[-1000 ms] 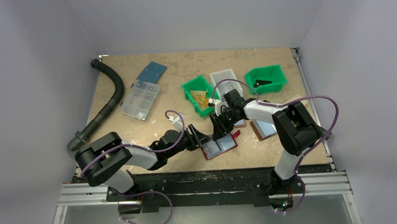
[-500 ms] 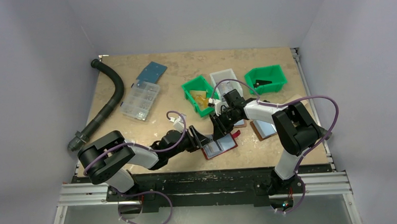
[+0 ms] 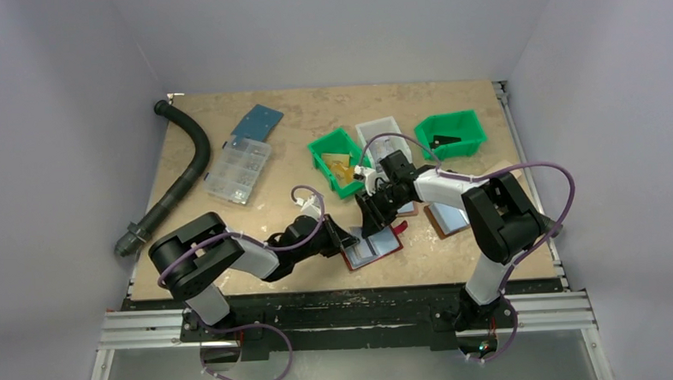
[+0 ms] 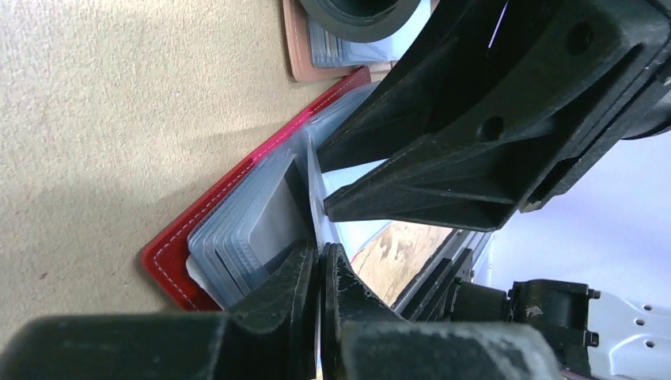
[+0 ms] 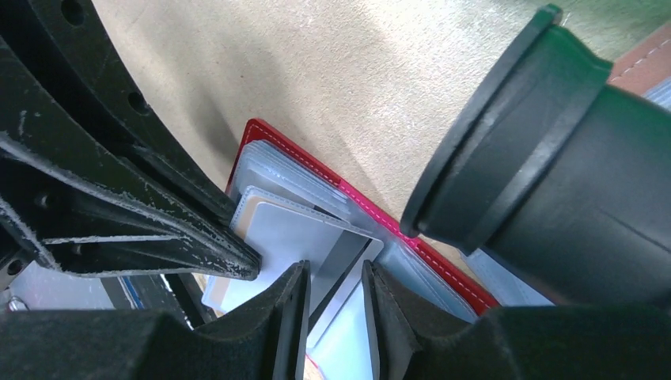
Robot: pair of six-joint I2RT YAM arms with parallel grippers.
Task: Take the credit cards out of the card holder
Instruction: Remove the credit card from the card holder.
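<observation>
Maroon card holder (image 3: 374, 250) open on table (image 3: 313, 114); my left jaws, pressed nearly together, nearest credit cards (image 4: 265, 222) at its left edge; right jaws half-spread over its middle.

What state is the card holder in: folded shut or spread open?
Spread open: the card holder lies flat, inner side up, with cards showing in its pale pockets.

holder: dark red bifold card holder (image 3: 372, 249) is laid open on tan table (image 3: 295, 115) | grippers: left gripper (image 3: 349, 239) is seen over its left edge, right gripper (image 3: 374, 225) over its far edge
</observation>
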